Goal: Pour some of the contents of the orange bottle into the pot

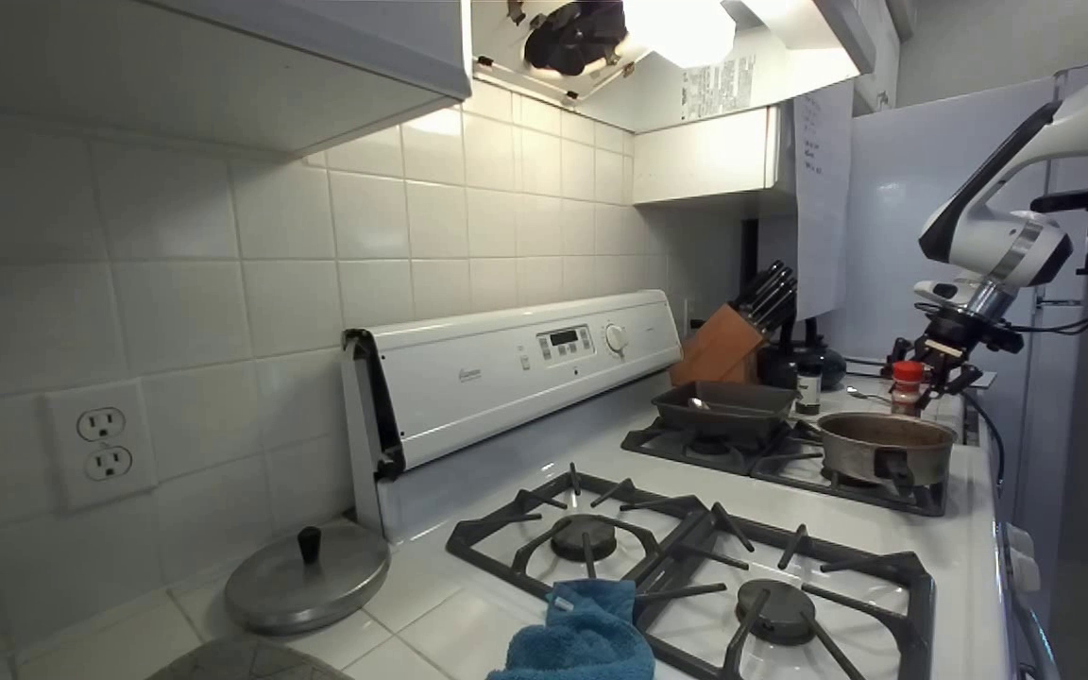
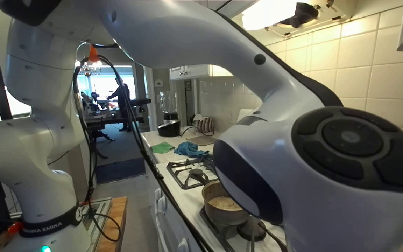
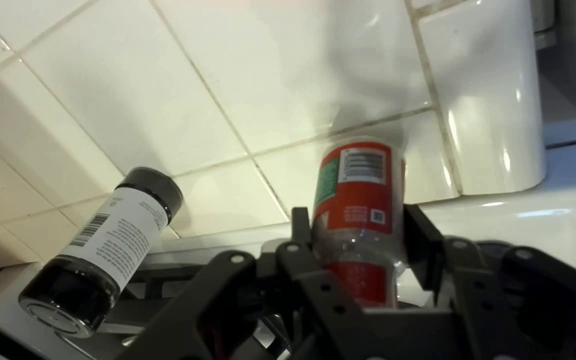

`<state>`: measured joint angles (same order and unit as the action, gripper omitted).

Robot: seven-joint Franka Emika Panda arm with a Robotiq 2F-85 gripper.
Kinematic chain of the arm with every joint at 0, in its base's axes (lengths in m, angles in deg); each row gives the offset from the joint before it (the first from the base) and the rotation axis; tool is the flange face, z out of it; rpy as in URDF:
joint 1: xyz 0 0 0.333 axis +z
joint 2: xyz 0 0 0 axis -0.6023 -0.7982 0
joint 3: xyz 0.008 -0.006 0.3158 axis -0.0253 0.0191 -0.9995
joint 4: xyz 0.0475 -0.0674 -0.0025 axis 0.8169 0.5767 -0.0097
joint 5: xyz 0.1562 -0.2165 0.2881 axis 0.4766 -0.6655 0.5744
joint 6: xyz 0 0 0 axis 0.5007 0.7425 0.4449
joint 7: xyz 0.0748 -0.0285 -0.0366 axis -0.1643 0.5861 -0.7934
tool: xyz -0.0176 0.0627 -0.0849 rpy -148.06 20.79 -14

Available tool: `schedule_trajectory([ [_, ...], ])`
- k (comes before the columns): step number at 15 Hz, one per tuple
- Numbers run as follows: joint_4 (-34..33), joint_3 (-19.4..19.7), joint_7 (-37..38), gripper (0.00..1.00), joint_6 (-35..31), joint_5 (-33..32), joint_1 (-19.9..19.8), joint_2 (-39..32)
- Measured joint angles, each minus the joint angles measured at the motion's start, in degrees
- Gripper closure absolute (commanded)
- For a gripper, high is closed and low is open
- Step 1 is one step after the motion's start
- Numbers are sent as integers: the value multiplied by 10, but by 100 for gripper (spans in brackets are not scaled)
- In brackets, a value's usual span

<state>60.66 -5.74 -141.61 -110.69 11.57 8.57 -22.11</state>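
- the black band (image 2: 47, 224) low on the robot arm (image 2: 47, 136) shows "anka emika"; the start of the name curves out of sight.
- the orange bottle (image 3: 355, 200) has an orange-red label with a green patch, a barcode and a small square code; its print is too small to read.
- the dark bottle (image 3: 100, 245) near it has a white label with a barcode and rows of fine print, unreadable.
- the white control panel (image 1: 487, 397) carries a line of script too small to make out; the hanging paper sheet (image 1: 823, 217) has a few lines, equally tiny.
- the gripper (image 3: 358, 230) pinches the orange bottle, a finger against either side.
- in an exterior view the orange bottle is about upright, red top uppermost, just behind the pot (image 1: 870, 453), whose rim hides its lower end; whether it touches the tiled counter (image 3: 208, 145), i cannot tell.
- the pot, just one, holds pale, soupy contents (image 2: 225, 203) with small bits.
- the dark pan (image 1: 733, 420) beside it has a metal utensil (image 1: 699, 404) inside.
- the knife block (image 1: 716, 349) holds several black-handled knives (image 1: 773, 297), too overlapped to count.
- one round grey lid (image 1: 308, 586) with a black knob.
- two sockets (image 1: 101, 424) on one outlet plate (image 1: 138, 444).
- two cloths: a green cloth (image 2: 162, 147) and a blue cloth (image 2: 189, 149).
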Motion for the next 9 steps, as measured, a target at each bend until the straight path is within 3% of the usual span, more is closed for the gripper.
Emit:
schedule_trajectory([
  [5,-22,-3,0,77,16,6,-10,-22],
  [6,-26,-4,0,27,18,10,-12,-24],
  [7,-29,-5,0,26,20,14,-13,-27],
  [9,-33,-5,0,13,22,19,-15,-30],
])
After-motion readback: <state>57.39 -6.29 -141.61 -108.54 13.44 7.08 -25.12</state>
